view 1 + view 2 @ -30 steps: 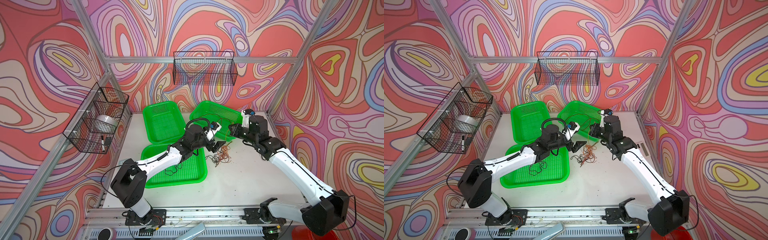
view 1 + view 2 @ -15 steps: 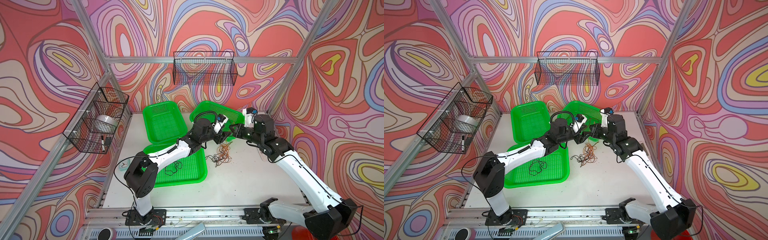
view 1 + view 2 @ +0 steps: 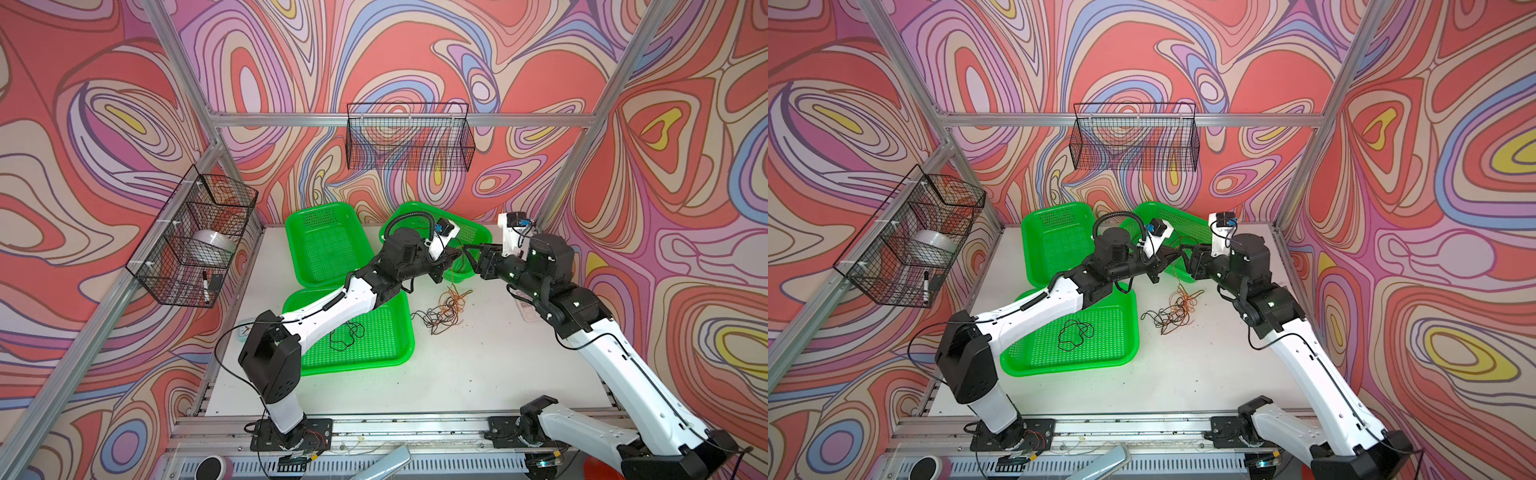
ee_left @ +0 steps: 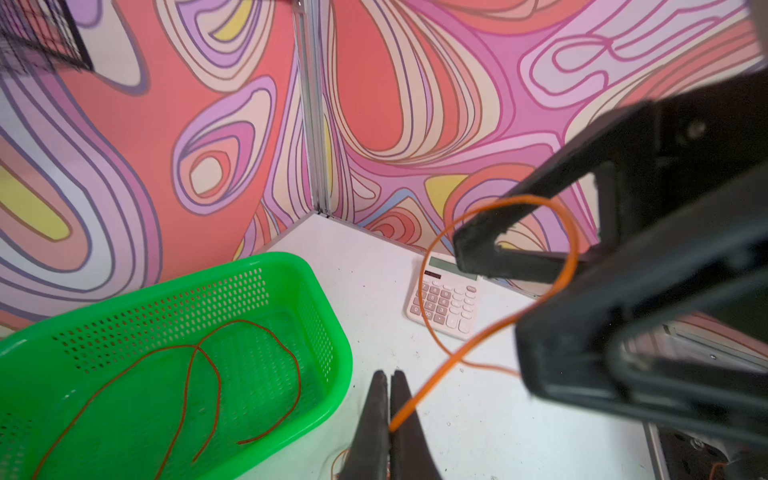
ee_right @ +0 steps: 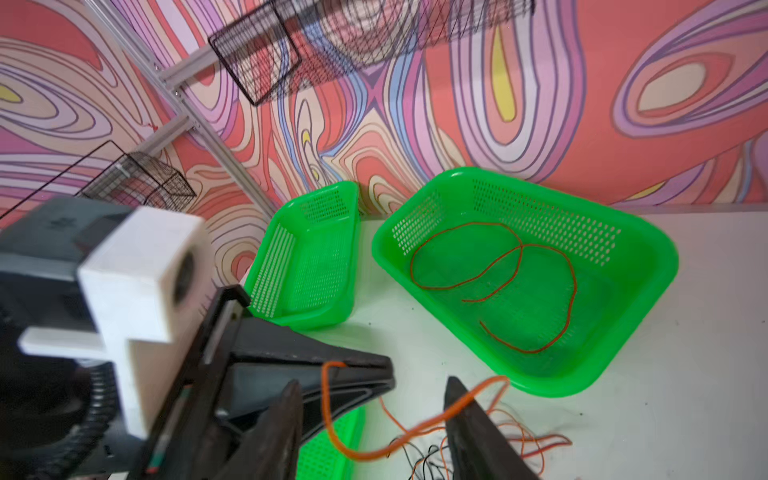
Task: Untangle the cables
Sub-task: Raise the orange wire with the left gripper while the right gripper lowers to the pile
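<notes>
The orange cable [image 4: 432,388] is pinched between the tips of the left tool [image 4: 390,376], whose two fingers are pressed flat together on it. From that pinch it rises in a free loop that passes around one finger of the right tool [image 5: 374,415]. In the right wrist view that tool's fingers [image 5: 469,415] stand well apart, and the orange strand lies across the gap and over one finger without being clamped. Its lower end hangs down to the tangle [image 3: 446,309] of orange and black strands lying on the bench [image 3: 457,374], between the two arms.

A black cable [image 3: 347,334] lies loosely coiled in the near green tray [image 3: 395,357]. A red-brown cable [image 5: 498,266] lies in open loops in the far green tray [image 5: 623,249].

The left arm [image 3: 332,307] reaches from its front base high across the near tray, stretched out toward the rear middle. The right arm [image 3: 602,345] rises from the front right, bends at the elbow and turns its wrist inward. The two tools meet tip to tip above the bench, at the front edge of the far tray. A pink calculator [image 4: 449,299] lies on the bench near the rear right corner.
</notes>
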